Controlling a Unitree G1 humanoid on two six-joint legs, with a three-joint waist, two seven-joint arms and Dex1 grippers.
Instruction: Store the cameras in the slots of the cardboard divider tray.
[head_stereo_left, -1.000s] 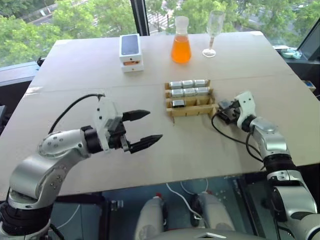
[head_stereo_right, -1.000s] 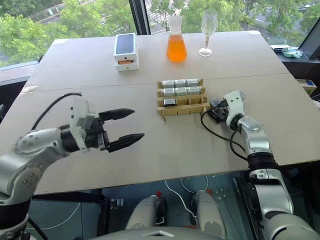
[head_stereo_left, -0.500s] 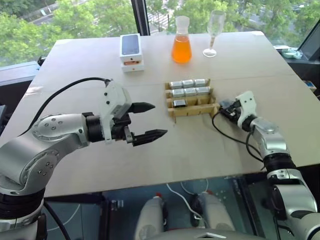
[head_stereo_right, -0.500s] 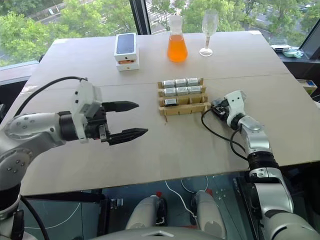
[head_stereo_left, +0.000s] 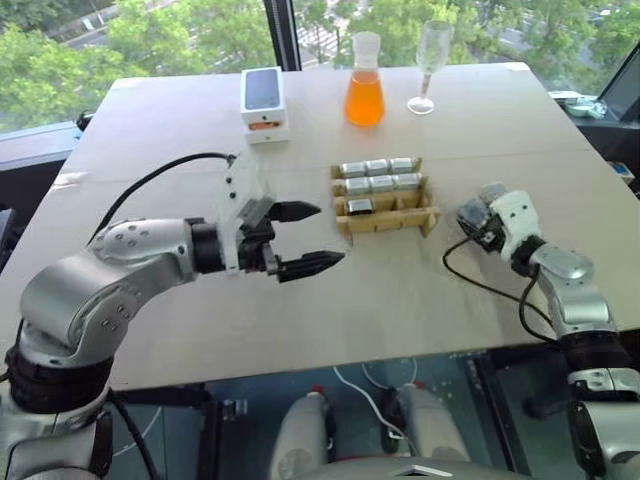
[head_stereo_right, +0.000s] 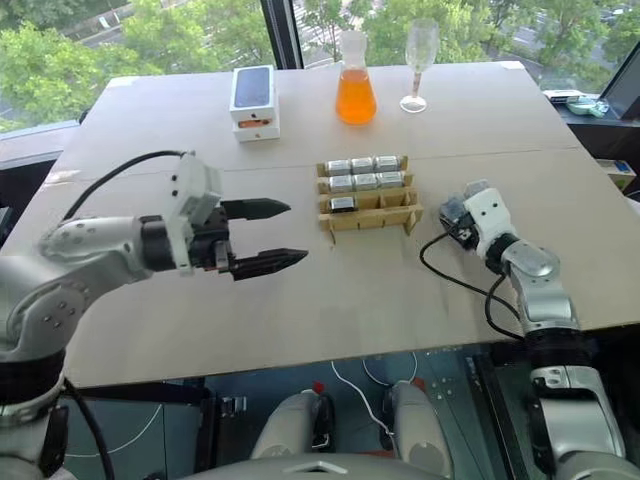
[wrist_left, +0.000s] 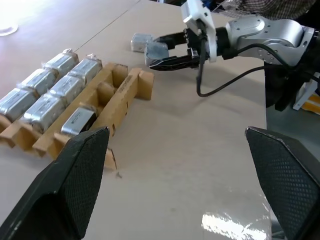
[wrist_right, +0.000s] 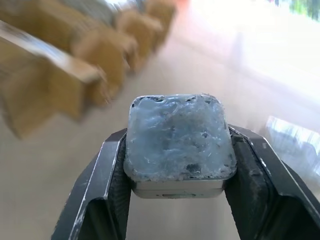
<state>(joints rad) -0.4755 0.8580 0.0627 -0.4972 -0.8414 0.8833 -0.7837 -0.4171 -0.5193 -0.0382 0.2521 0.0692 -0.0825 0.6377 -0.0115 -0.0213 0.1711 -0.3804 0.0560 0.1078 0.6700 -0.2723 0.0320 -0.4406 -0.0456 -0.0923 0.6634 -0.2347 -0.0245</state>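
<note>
Since the earlier frames, the right gripper has closed on a camera and lifted it clear of the table; one second back that gripper sat low at the tray's right end with its fingers wide. I also see the left arm has swung inward, so the left gripper now hangs nearer the tray's left side than before.

Table: pale wooden top, carrying all items.

Left gripper: both black fingers spread wide apart, nothing between them, pointing toward the cardboard divider tray but apart from it.

Cardboard divider tray: at table centre. I count seven cameras seated: three in the far row, three in the middle row, one in the left slot of the near row. The other near-row slots stand open.

Right gripper: to the right of the tray, apart from it. In the right wrist view the held camera is pinched squarely between both fingers. In the left wrist view one more camera lies on the table just beyond that gripper.

Far side of table: stacked white phone boxes, orange-filled flask, wine glass.
</note>
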